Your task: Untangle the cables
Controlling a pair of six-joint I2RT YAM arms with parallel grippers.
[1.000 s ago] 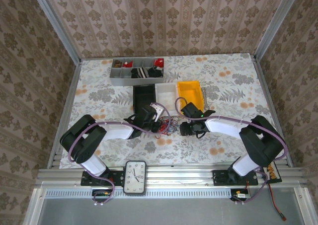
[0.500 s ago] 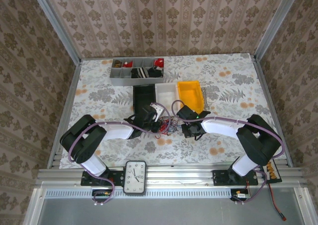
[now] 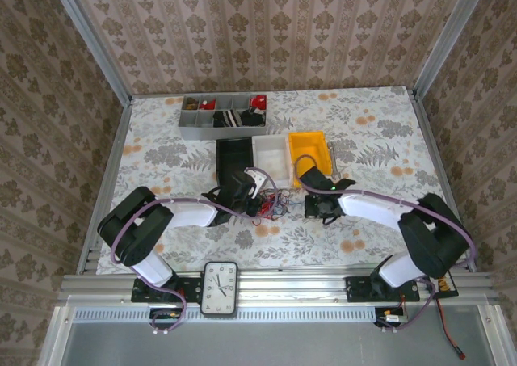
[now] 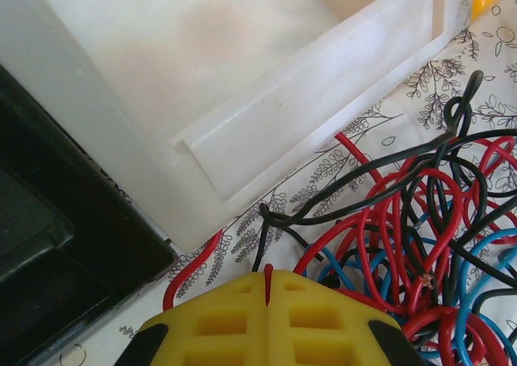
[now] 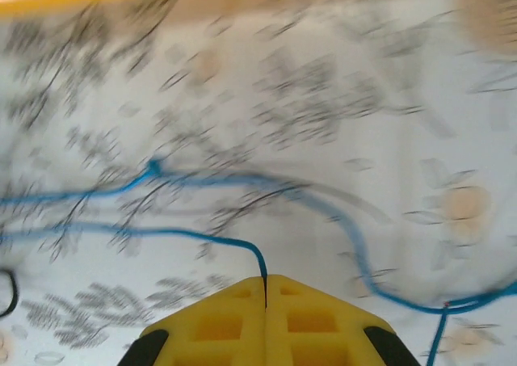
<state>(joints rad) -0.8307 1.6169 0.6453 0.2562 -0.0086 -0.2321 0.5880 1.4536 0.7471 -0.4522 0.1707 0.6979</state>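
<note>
My left wrist camera gave the close look. The cables were a loose snarl of thin red, black and blue strands, looped over and under one another, lying just beside the near lip of the white bin. One black strand was knotted at the clump's far end, close to that lip. My left gripper was fully closed, its yellow fingers pressed together with a red cable pinched in the seam. The rest of the snarl spread out from the fingertips, toward the bin.

My right wrist camera was blurred. It did show my right gripper closed tight on a blue cable, which ran out of the seam and away across the flowered table in long, slack curves. Whether that strand was lifted or lying flat I could not tell.

From above, the colours mostly merged. The cables were a small dark-red scribble just on the near side of the white bin. My left gripper touched the clump from the left. My right gripper sat a little apart from it, also on the near side of the bin. I could just faintly make out the blue strand from there.
</note>
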